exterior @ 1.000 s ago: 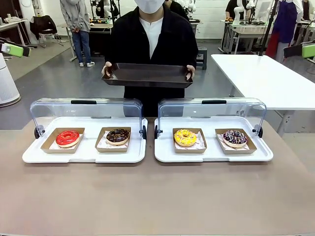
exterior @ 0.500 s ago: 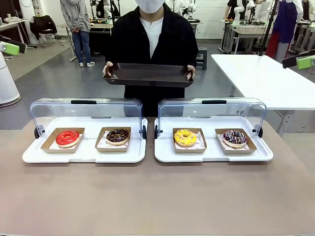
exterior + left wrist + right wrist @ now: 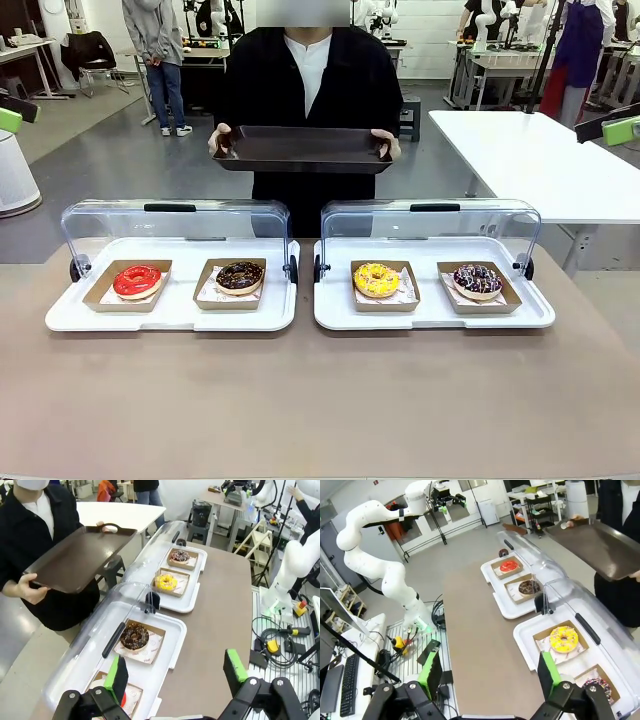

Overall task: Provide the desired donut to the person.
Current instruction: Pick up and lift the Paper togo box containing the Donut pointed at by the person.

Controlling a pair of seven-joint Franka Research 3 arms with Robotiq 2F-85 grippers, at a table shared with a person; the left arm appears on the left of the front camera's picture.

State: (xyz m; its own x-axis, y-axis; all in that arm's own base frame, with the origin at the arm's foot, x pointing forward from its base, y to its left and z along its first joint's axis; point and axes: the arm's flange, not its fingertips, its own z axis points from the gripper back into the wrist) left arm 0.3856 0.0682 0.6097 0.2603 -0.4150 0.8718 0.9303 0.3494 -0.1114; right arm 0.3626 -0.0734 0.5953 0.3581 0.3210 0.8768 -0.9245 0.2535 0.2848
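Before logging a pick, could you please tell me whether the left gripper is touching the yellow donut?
Apart. The left wrist view shows the open left gripper far from the yellow donut.

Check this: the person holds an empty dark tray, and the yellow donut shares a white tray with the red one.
Wrong neighbour: the front view shows the yellow donut sharing its white tray with the sprinkled dark donut. The rest holds.

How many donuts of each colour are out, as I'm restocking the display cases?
Red-glazed donut: 1
Chocolate donut, beside the red one: 1
Yellow donut: 1
Dark donut with pale sprinkles: 1
Total: 4
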